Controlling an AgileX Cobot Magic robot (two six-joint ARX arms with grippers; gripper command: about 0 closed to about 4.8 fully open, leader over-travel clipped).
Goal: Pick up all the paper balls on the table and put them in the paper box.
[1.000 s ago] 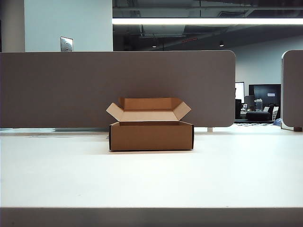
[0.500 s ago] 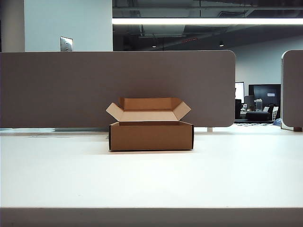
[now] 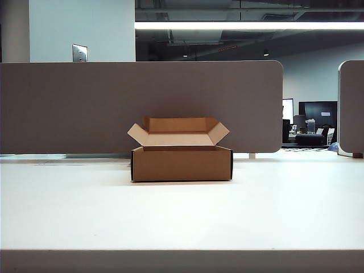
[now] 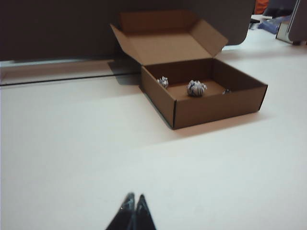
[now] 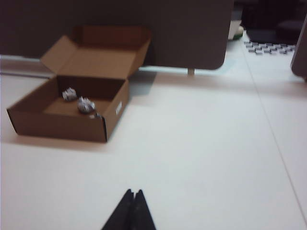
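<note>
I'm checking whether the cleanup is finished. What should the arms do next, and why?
Probably nothing more than staying parked. Three crumpled white paper balls lie inside the open brown cardboard box, no ball shows on the off-white tabletop, and the left gripper and right gripper are shut, away from the box.

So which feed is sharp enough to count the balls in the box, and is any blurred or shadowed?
Left wrist view: mildly soft, three paper balls visible inside the paper box, shut left gripper over the table. Right wrist view: blurrier, dimmer, box interior shadowed, shut right gripper. Exterior view: sharp, but the box wall hides its contents.
</note>
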